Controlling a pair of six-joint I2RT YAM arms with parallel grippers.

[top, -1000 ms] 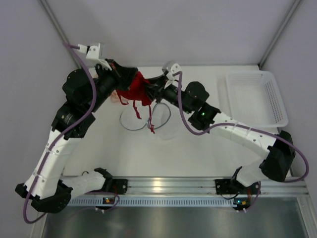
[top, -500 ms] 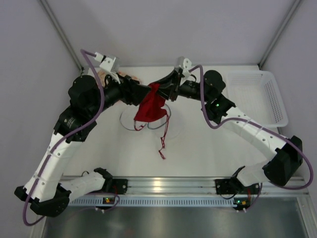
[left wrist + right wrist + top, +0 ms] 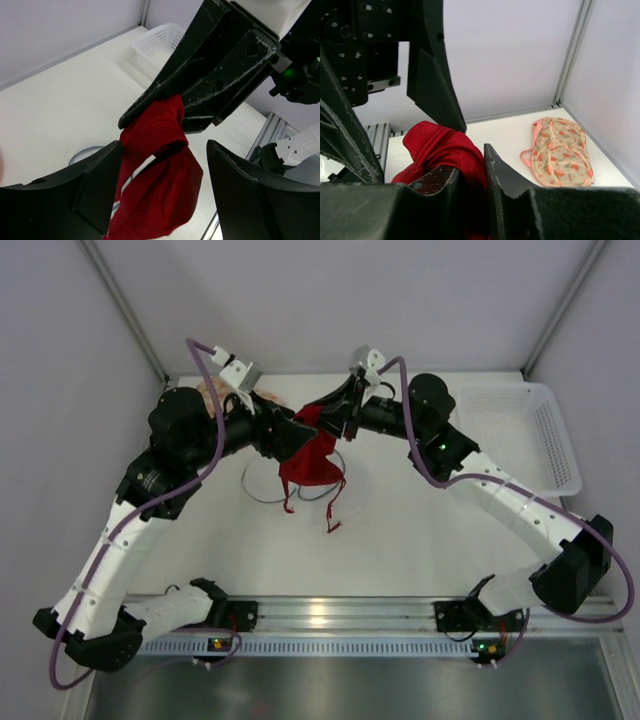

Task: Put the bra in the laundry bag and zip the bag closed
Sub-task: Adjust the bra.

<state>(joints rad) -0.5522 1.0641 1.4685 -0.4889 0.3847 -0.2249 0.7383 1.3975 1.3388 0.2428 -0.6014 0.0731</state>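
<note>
A red bra (image 3: 312,462) hangs in the air above the middle of the table, its straps dangling. My right gripper (image 3: 328,418) is shut on its bunched top edge; the right wrist view shows the red cloth (image 3: 442,147) pinched between the two fingers of that gripper (image 3: 470,161). From the left, my left gripper (image 3: 297,432) stands open with its fingers either side of the hanging cloth (image 3: 160,180), apart from it. The laundry bag (image 3: 262,485), a translucent round pouch with a dark wire rim, lies flat on the table under the bra.
A second bra with a floral print (image 3: 560,150) lies at the back left of the table (image 3: 215,392). A white plastic basket (image 3: 515,435) stands at the right. The frame posts stand at both back corners.
My left gripper has opened and let go of the red bra. Both wrists have shifted right and the bra now hangs from the right gripper alone.
</note>
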